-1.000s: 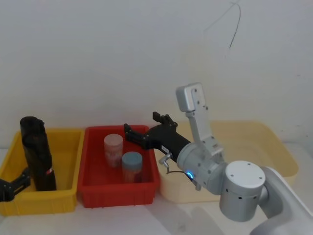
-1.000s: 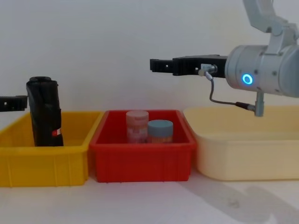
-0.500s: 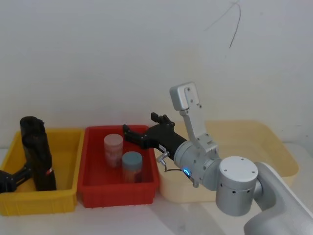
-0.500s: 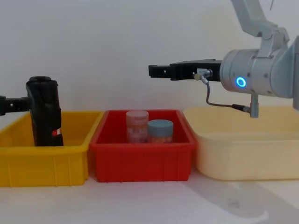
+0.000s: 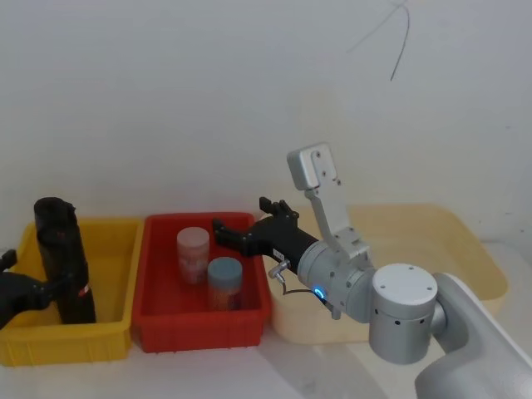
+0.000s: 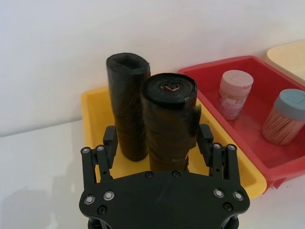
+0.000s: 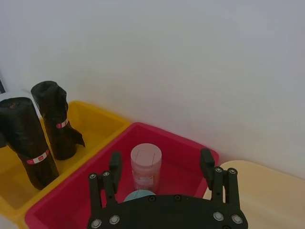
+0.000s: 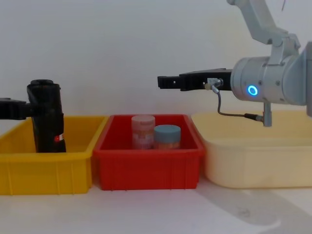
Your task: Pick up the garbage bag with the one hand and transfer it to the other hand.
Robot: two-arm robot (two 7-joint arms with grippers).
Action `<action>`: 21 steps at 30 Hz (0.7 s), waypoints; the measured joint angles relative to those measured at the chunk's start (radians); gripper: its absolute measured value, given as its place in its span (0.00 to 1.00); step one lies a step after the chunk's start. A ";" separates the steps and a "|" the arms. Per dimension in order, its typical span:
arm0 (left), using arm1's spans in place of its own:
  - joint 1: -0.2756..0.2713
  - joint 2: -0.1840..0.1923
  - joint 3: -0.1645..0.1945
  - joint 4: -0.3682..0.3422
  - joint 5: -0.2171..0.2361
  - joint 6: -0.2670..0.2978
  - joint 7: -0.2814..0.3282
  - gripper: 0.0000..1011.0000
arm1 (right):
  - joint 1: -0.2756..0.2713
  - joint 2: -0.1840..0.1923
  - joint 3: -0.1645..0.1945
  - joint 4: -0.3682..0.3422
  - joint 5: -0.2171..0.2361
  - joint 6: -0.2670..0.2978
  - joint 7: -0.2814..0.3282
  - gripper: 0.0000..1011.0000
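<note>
Left gripper [image 6: 157,130], released, is placed astride the garbage bag [image 6: 169,126] in the yellow bin [image 6: 90,102]; right gripper [image 7: 161,154], released, is held above the red bin [image 8: 146,165].

A plain white wall [image 5: 166,100] rises behind a white tabletop [image 8: 146,214], with a thin dark line [image 5: 402,46] high on it

Nothing legible: red-and-white sticker [image 8: 59,138] on the garbage bag [image 8: 47,124] too small to read, and pale print on the pink jar [image 6: 235,94] in the red bin [image 8: 146,168] too blurred to make out
</note>
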 joint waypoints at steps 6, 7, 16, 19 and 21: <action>-0.041 -0.017 0.015 0.055 0.001 -0.009 -0.024 0.99 | 0.001 -0.001 0.002 0.005 -0.004 0.003 0.009 0.99; -0.047 -0.020 0.017 0.064 0.001 -0.011 -0.026 0.99 | 0.002 -0.001 0.002 0.006 -0.004 0.004 0.012 0.99; -0.092 -0.048 0.029 0.138 0.001 -0.035 -0.058 0.99 | 0.002 -0.003 0.004 0.007 -0.009 0.011 0.024 0.99; -0.103 -0.055 0.033 0.157 0.001 -0.043 -0.067 0.99 | 0.002 -0.003 0.004 0.007 -0.011 0.015 0.028 0.99; -0.107 -0.058 0.034 0.164 0.001 -0.046 -0.070 0.99 | 0.001 -0.003 0.003 0.008 -0.013 0.019 0.031 0.99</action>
